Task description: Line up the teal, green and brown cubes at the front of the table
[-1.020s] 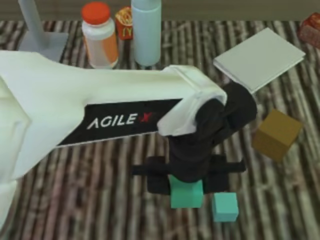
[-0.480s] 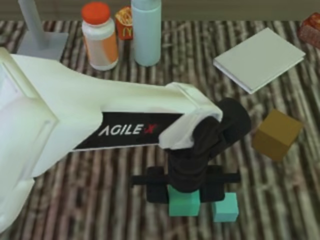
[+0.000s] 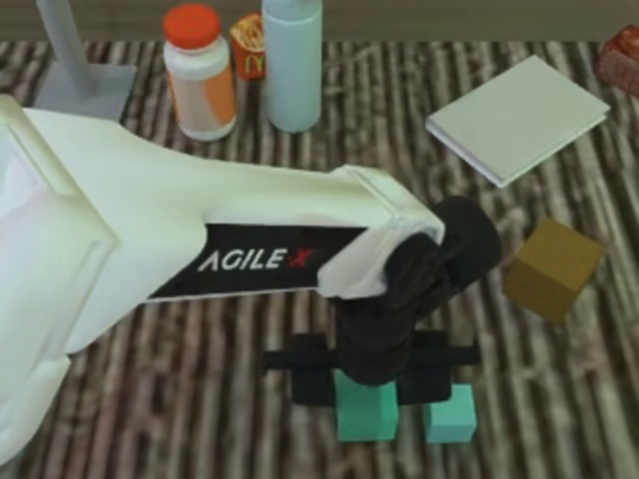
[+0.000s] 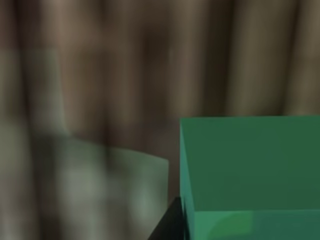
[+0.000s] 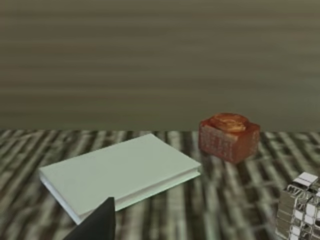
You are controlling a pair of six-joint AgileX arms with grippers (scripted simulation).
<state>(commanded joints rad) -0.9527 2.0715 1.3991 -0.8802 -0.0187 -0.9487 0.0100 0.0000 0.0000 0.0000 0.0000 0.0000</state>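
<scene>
- Top view has the left gripper [image 3: 366, 371] down near the front edge of the table [image 3: 150, 399], sitting right over the green cube [image 3: 365, 409]; the dark fingers flank the cube on either side, so I'd say it's pinching the green cube, though the wrist hides the actual contact
- green cube is near the front edge, about mid-width; the teal cube [image 3: 448, 413] is just beside it on the right, nearly touching, and their front faces look roughly level
- brown cube [image 3: 553, 269] is the odd one out; well apart from the pair, farther back and toward the right edge, turned at an angle to the table edges
- so the relation that matters: the brown cube lies back and to the right of the left gripper, and the open spot in the row is on the teal cube's right; probably the right arm's job, but it isn't in the top view; can't tell whether its fingers are spread or together
- left wrist view is just the green cube [image 4: 250, 170] close up against blurry stripes
- all three cubes are plain matte blocks with crisp edges, teal smallest, brown biggest; table is streaky brown and off-white stripes
- right wrist view shows a pale flat book [image 5: 120, 172] lying on the table
</scene>
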